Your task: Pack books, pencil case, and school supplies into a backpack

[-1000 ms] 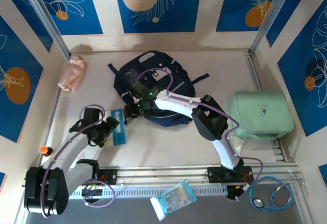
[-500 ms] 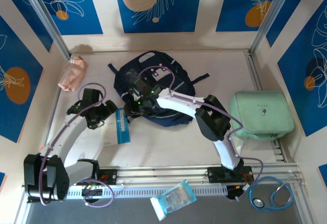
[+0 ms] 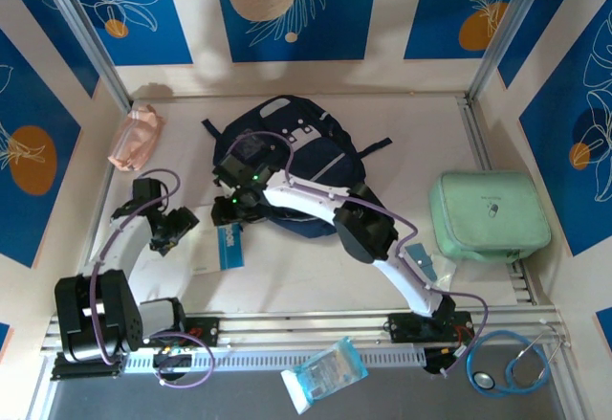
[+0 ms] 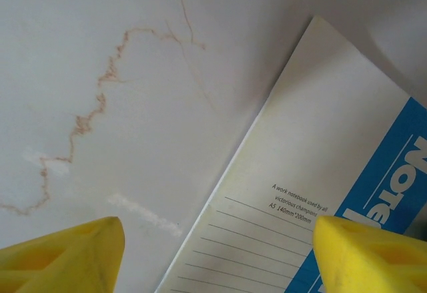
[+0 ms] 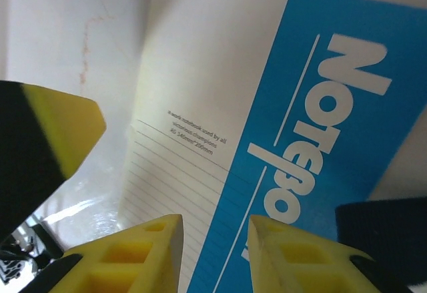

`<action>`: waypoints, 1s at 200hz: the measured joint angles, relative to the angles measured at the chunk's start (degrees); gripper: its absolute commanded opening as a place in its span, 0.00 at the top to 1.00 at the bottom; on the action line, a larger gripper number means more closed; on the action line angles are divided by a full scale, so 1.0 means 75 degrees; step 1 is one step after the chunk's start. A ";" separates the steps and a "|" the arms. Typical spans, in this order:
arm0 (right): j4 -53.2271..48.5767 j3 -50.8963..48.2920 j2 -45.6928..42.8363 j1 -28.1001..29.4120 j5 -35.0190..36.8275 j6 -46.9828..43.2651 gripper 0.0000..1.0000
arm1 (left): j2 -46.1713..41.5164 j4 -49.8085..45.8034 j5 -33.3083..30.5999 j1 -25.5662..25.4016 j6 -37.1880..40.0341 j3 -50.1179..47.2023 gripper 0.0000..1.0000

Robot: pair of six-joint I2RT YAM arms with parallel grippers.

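Note:
One of the books, a thin white and blue notebook [image 3: 225, 246], lies flat on the table just in front of the navy backpack [image 3: 296, 138]. My left gripper [image 3: 175, 227] hovers at its left side, open, and its yellow fingers [image 4: 63, 253] straddle the notebook's [image 4: 313, 139] white edge without touching it. My right gripper [image 3: 228, 211] hangs over the notebook's [image 5: 267, 106] far end near the backpack [image 5: 383, 229]. Its jaws [image 5: 215, 256] stand a little apart, with the cover seen through the gap. The pink pencil case [image 3: 134, 138] lies at the back left.
A mint-green zip case [image 3: 488, 214] sits at the right. A stethoscope [image 3: 512, 363] and a plastic-wrapped packet [image 3: 325, 372] lie in front of the arm bases. Mostly bare table stretches between the notebook and the green case.
My left gripper has let go of the notebook and drawn back to the left; the notebook now lies flat. My right gripper has swung left over it, its jaws narrowing.

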 measured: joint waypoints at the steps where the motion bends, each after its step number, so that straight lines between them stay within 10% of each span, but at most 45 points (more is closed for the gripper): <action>1: -0.0020 0.0035 0.0038 0.0003 -0.0003 0.0003 0.67 | 0.0006 0.0006 0.0009 0.0000 -0.0003 -0.0003 0.27; 200: -0.0487 -0.0035 0.0478 -0.0408 -0.0318 0.0329 0.65 | 0.1000 0.0493 0.1553 -0.0006 0.0460 -0.0102 0.24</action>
